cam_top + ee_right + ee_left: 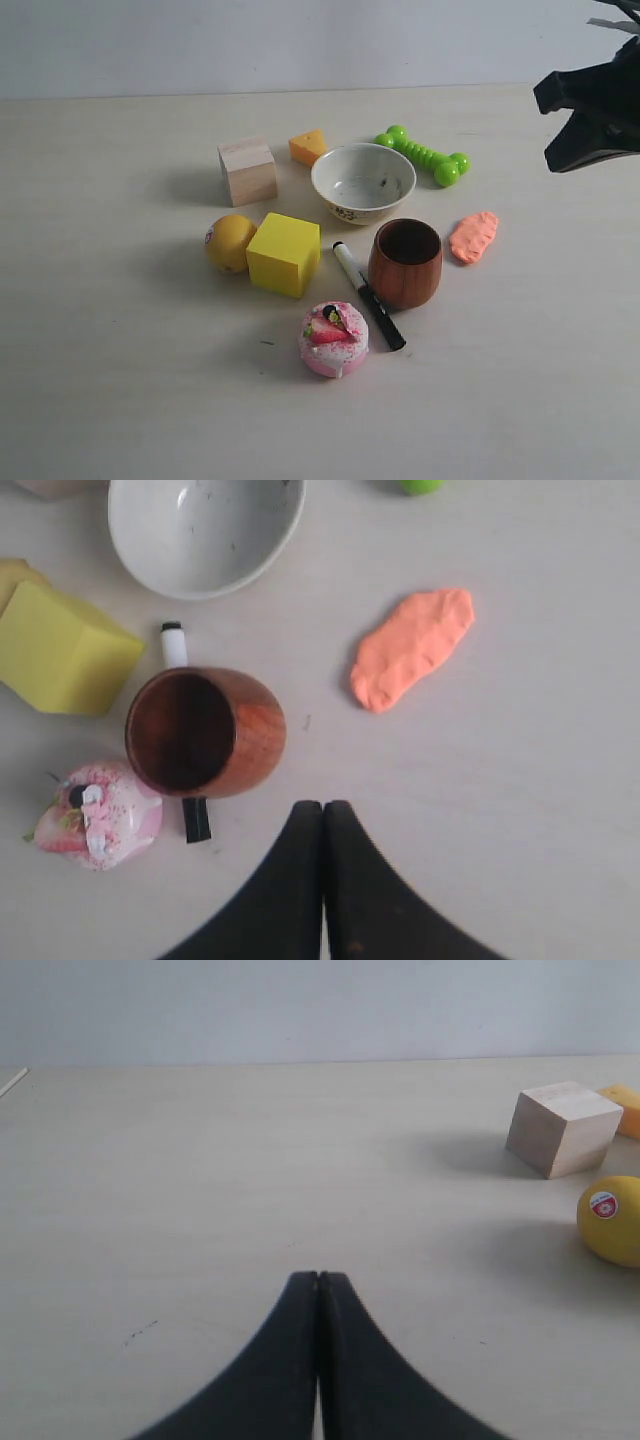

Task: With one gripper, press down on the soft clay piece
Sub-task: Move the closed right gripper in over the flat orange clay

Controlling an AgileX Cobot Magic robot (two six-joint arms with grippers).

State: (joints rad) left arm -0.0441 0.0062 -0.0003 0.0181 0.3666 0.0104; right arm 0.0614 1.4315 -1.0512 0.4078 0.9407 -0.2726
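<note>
The soft clay piece point(474, 236) is a flat salmon-orange oblong lying on the table just right of the brown cup point(406, 262). In the right wrist view the clay point(412, 648) shows a ridged surface, with the right gripper point(323, 805) high above the table and short of it, fingers shut on nothing. In the exterior view that gripper point(590, 115) hangs at the upper right, above and to the right of the clay, not touching it. The left gripper point(318, 1276) is shut and empty over bare table, far from the clay.
Around the cup lie a black-and-white marker point(368, 295), a pink strawberry cake point(334, 339), a yellow cube point(284, 253), a yellow ball point(230, 242), a wooden cube point(247, 170), an orange wedge point(308, 146), a white bowl point(362, 183) and a green bone toy point(423, 155).
</note>
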